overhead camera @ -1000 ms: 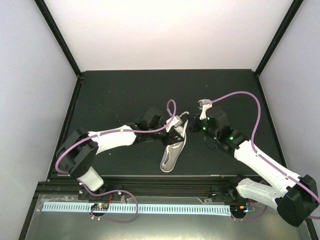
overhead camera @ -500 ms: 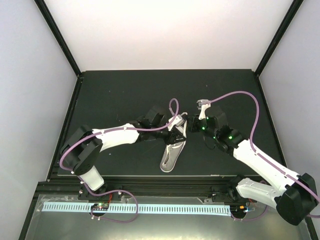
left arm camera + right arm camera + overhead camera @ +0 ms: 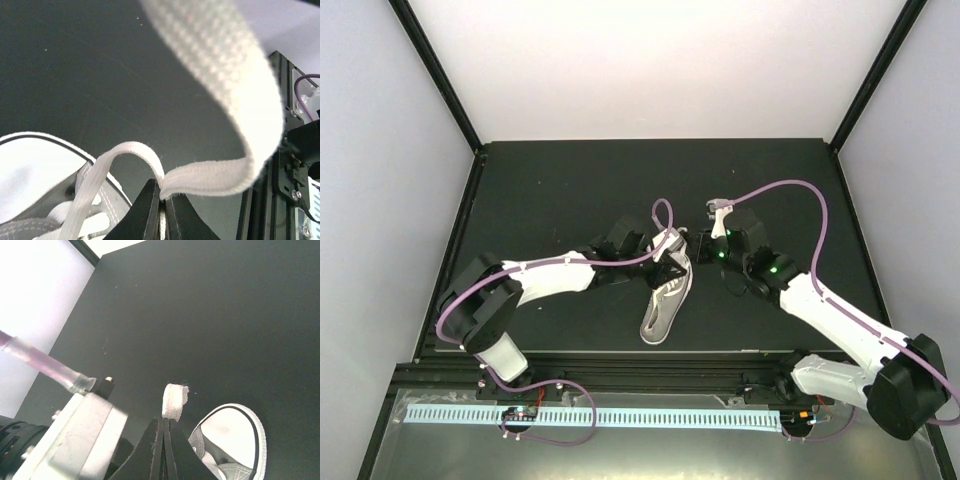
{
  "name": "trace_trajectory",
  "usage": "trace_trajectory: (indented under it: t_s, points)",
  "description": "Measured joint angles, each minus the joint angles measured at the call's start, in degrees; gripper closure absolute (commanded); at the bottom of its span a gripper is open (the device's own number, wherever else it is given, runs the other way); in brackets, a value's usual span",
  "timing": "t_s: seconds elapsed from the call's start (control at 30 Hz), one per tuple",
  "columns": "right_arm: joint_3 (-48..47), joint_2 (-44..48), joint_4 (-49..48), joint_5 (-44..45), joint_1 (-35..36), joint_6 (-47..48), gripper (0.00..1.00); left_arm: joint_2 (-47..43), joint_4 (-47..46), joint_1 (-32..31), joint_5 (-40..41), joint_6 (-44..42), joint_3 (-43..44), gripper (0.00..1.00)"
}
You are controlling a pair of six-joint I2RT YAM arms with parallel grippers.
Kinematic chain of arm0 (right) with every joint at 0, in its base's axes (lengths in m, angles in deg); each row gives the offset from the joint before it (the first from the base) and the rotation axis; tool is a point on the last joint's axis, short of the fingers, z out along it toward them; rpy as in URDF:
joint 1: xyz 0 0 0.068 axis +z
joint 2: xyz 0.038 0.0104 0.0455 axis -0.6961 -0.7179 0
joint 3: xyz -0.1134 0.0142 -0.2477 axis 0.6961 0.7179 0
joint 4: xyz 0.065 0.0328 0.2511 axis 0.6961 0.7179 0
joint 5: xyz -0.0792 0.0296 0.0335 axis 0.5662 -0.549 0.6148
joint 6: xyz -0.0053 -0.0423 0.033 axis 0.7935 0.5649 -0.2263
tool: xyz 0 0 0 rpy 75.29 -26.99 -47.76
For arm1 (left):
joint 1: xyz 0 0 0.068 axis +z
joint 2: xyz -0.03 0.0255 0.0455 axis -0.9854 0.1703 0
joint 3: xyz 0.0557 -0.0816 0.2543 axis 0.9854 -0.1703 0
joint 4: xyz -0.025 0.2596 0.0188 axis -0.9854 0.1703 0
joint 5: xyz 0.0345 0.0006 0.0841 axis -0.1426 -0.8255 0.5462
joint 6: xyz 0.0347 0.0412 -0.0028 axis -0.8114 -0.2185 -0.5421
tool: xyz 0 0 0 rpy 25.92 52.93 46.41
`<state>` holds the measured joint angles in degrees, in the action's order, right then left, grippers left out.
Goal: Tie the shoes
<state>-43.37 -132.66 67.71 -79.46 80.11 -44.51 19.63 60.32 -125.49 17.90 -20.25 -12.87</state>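
Note:
The grey shoe (image 3: 660, 305) with its white toe cap lies in the middle of the dark table, toe toward the far side. My left gripper (image 3: 672, 260) is at the shoe's far end, shut on a white lace (image 3: 220, 177) that loops up and over the camera. The shoe's toe cap (image 3: 30, 170) and eyelets show to the left of the left jaws. My right gripper (image 3: 693, 247) sits just right of the left one, shut on a short frayed lace end (image 3: 175, 401). The toe cap (image 3: 235, 427) shows to the right of the right jaws.
The left arm's white wrist and purple cable (image 3: 45, 367) crowd close on the left of the right wrist view. The black table (image 3: 570, 190) is walled by white panels, with a metal frame rail (image 3: 620, 375) along the near edge.
My left gripper opened slightly, then shut on the lace. The right arm has slid left, closer to the shoe and the left gripper. The shoe has barely shifted.

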Motion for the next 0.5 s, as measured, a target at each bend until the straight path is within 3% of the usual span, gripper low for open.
trace_trajectory:
  t_s: [0.3,0.37,0.43,0.5]
  points:
    - [-4.55,-10.84,-1.6,-6.34,1.38,-1.11,0.96,-6.12,-5.27,0.02,3.5,1.68,-9.22,0.98]
    - [-6.58,-14.27,-1.55,-7.56,2.64,-1.4,0.81,-7.87,-6.64,0.02,4.26,2.51,-11.78,0.98]
    - [-7.96,-17.0,-1.46,-8.59,3.61,-1.77,0.57,-9.05,-8.39,0.02,4.79,3.48,-13.86,0.98]
    - [-9.09,-19.17,-0.31,-8.33,3.63,-1.95,0.39,-10.03,-9.49,0.33,5.22,4.59,-15.47,0.98]
